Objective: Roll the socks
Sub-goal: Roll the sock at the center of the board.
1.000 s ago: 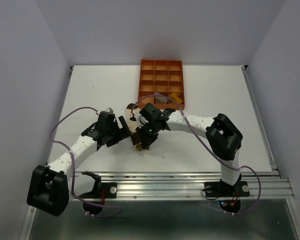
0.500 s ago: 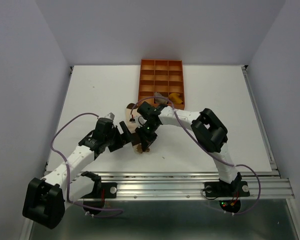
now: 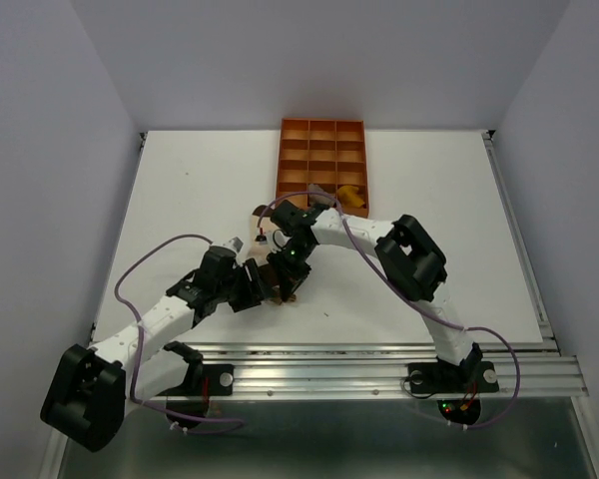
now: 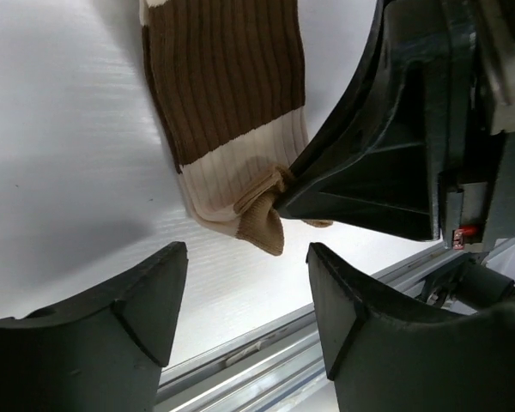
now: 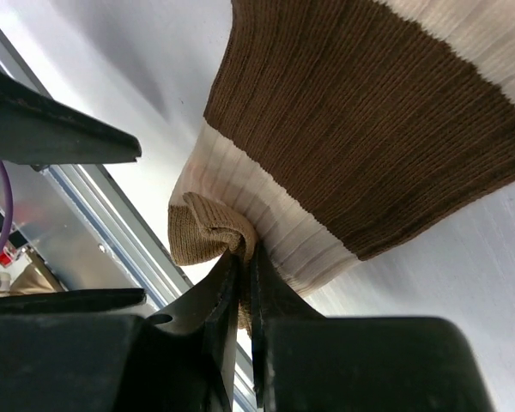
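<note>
Where the banded sock point(image 4: 223, 103) lies: flat on the table point(image 4: 60, 154), near its front edge, between my two arms.
Right gripper point(image 5: 245, 257): pressed together on the sock's tan end, I think to begin the roll.
Left gripper point(image 4: 245, 257): spread, empty, just beside that end, ready to help.
Count: one sock here; two more, I believe, in the tray point(image 3: 322, 123).

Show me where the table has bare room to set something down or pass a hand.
Free: the far-left table between the tray and the left wall, and the far-right stretch between tray and side rail. Crowded: the near centre, where the left gripper and right gripper meet at the sock.
</note>
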